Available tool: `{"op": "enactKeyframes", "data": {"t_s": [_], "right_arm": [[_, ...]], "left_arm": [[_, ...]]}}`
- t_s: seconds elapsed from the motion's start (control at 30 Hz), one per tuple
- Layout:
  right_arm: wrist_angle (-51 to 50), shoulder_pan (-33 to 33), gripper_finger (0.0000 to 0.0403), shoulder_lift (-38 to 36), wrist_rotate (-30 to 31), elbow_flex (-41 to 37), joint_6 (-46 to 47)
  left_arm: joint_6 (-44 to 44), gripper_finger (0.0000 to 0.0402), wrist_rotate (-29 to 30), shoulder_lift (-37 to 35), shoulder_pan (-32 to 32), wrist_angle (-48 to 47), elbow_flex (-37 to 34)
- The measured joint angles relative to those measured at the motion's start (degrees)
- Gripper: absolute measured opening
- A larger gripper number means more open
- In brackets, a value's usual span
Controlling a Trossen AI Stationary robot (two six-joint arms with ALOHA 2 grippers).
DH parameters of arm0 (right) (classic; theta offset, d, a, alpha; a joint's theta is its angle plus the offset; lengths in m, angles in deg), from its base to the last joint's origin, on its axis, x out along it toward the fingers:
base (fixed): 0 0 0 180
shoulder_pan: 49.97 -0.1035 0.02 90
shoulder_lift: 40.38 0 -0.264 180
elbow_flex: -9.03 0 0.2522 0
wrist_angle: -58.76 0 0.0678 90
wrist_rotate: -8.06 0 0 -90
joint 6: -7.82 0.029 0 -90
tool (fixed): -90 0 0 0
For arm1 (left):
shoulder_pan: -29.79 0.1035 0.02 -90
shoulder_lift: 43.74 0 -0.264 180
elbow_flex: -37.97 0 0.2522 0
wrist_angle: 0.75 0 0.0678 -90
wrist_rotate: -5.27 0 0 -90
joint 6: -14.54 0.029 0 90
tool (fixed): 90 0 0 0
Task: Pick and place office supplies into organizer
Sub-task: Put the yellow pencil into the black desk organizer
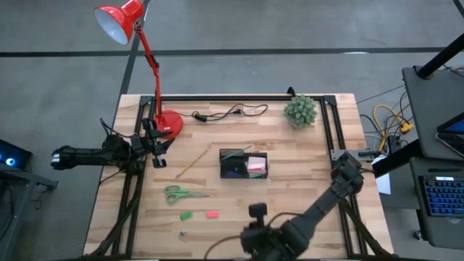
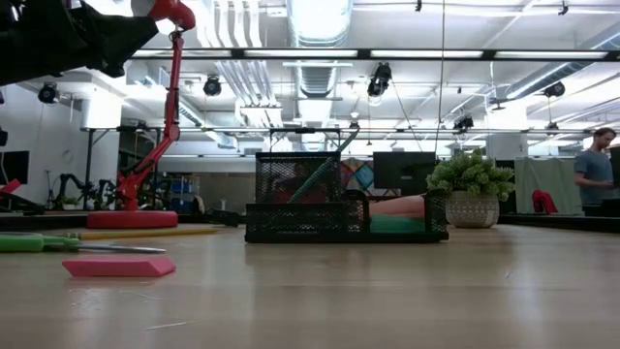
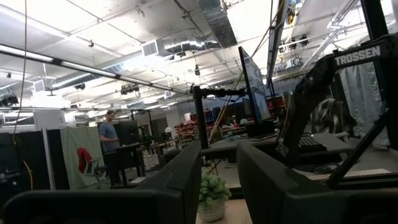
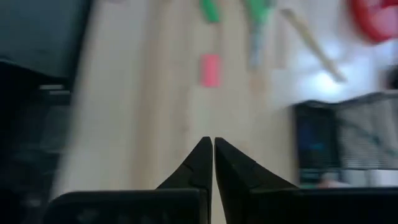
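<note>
The black mesh organizer (image 1: pixel 243 164) stands mid-table and holds a teal pen (image 1: pixel 235 152) and a pink sticky-note pad (image 1: pixel 257 166); it also shows in the low view (image 2: pixel 339 208). On the table to its left lie the green-handled scissors (image 1: pixel 181 193), a yellow pencil (image 1: pixel 190 165), a green piece (image 1: pixel 186 215) and a red piece (image 1: pixel 212 214). My left gripper (image 1: pixel 156 148) hovers open and empty beside the lamp base. My right gripper (image 4: pixel 212 144) is shut and empty near the table's front edge (image 1: pixel 257 212), with the red piece (image 4: pixel 210 70) ahead of it.
A red desk lamp stands with its round base (image 1: pixel 169 123) at the far left. A black cable (image 1: pixel 228 112) and a small potted plant (image 1: pixel 300 111) lie along the far edge. A tiny piece (image 1: pixel 183 234) lies near the front. A person (image 2: pixel 591 179) stands beyond the table.
</note>
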Motion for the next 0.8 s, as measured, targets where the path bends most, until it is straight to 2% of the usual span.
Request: {"op": "enactKeyframes", "data": {"t_s": [0.13,0.23,0.3,0.4,0.5,0.67,0.8], "right_arm": [[8.4,-2.7,0.0009,0.0,-7.8,0.0,-2.7],[16.1,-4.1,0.0009,-0.1,-15.6,0.0,-9.0],[18.7,-4.8,0.0009,-0.1,-18.0,0.0,-14.1],[17.1,-5.0,0.0008,-0.2,-14.5,-0.1,-18.0],[14.8,-4.0,0.0008,-0.4,-9.8,-1.7,-17.6],[17.0,-0.5,0.0008,-2.5,-12.1,-8.8,-15.8],[26.5,2.4,0.0008,-6.8,-16.2,-17.9,-17.4]], "left_arm": [[0.0,0.0089,0.0,0.1,0.0,0.0,0.0],[0.0,0.0089,0.0,0.1,0.0,0.0,0.0],[0.0,0.0089,0.0,0.1,0.0,0.0,0.0],[0.0,0.0089,0.0,0.1,0.0,0.0,0.0],[0.0,0.0089,0.0,0.1,0.0,0.0,0.0],[0.0,0.0089,0.0,0.0,0.0,0.0,0.0],[0.1,0.0089,0.0,0.0,0.0,0.1,0.0]]}}
